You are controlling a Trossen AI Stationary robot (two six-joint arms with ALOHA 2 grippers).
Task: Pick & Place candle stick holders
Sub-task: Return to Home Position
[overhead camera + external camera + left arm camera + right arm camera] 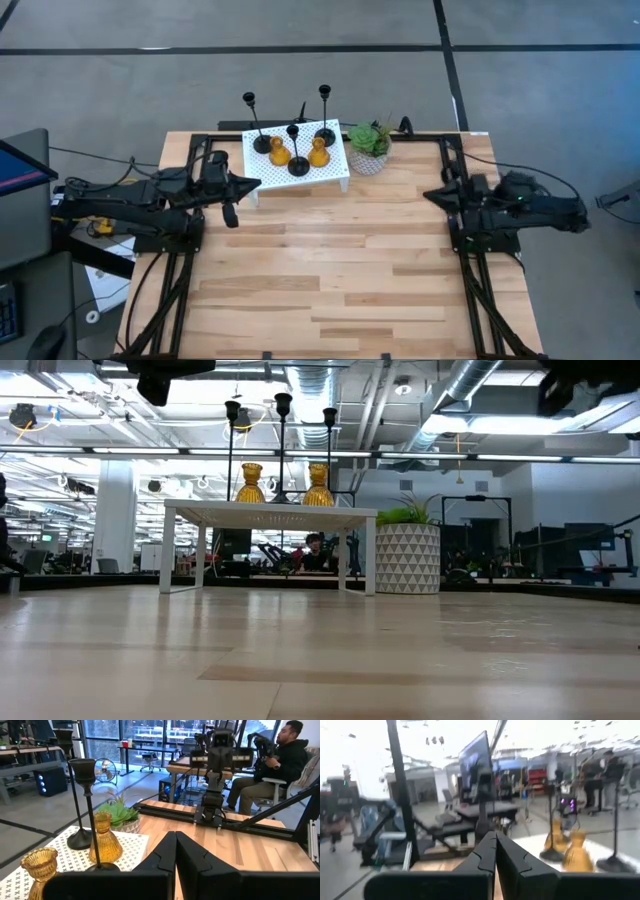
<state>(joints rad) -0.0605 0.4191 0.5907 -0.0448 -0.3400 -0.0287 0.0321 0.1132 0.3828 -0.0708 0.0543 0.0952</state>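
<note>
Three black candle stick holders [298,160] [258,128] [325,120] and two amber cone-shaped ones [279,153] [318,153] stand upright on their bases on a white perforated stand [335,168] at the table's far middle. The low view shows the amber pair [250,483] on the stand's top [270,512]. My left gripper [256,183] is shut and empty, raised just left of the stand's near-left corner; its wrist view [176,842] shows the holders [106,840]. My right gripper [428,195] is shut and empty, at the table's right, its closed fingers also showing in the right wrist view [496,842].
A small green plant in a patterned white pot [369,150] stands right beside the stand's right end. Black rails [455,180] run along both table sides. A person [282,765] sits beyond the table's right side. Bare wood [330,260] fills the near half.
</note>
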